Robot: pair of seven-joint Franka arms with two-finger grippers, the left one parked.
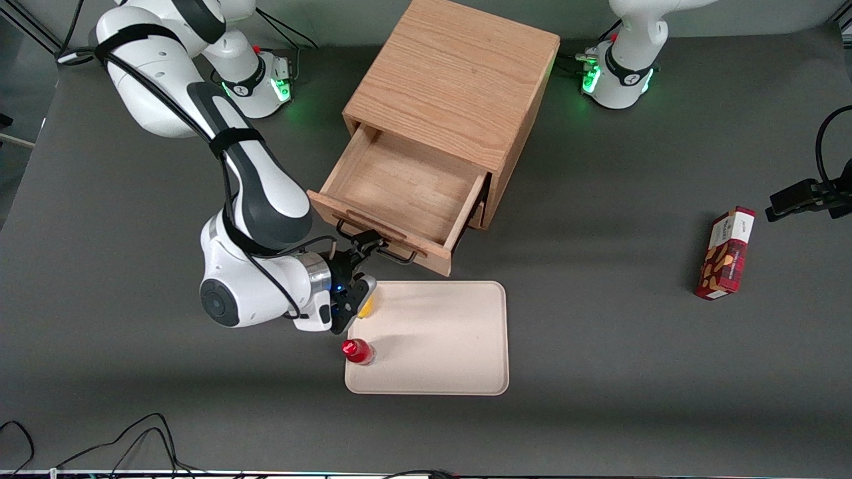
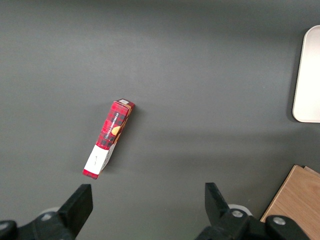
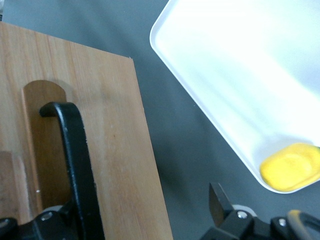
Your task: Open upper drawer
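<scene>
Upper drawer (image 1: 406,193) pulled well out of the oak cabinet (image 1: 459,86), inside bare. Gripper (image 1: 370,244) at the drawer front; fingers apart, one either side of the black bar handle (image 3: 75,165). Cream tray (image 1: 452,339) just beside the fingers, holding a yellow piece (image 3: 292,167) and a red-capped bottle (image 1: 357,350). Red plaid carton (image 2: 109,137) toward the parked arm's end; its print unreadable.

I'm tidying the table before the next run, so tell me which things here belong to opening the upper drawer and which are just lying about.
In the job:
- upper drawer, pulled well out
- its black bar handle
- gripper, at the handle

Lying about:
- beige tray, in front of the drawer
- red bottle and yellow object on the tray
- red plaid box, toward the parked arm's end
</scene>
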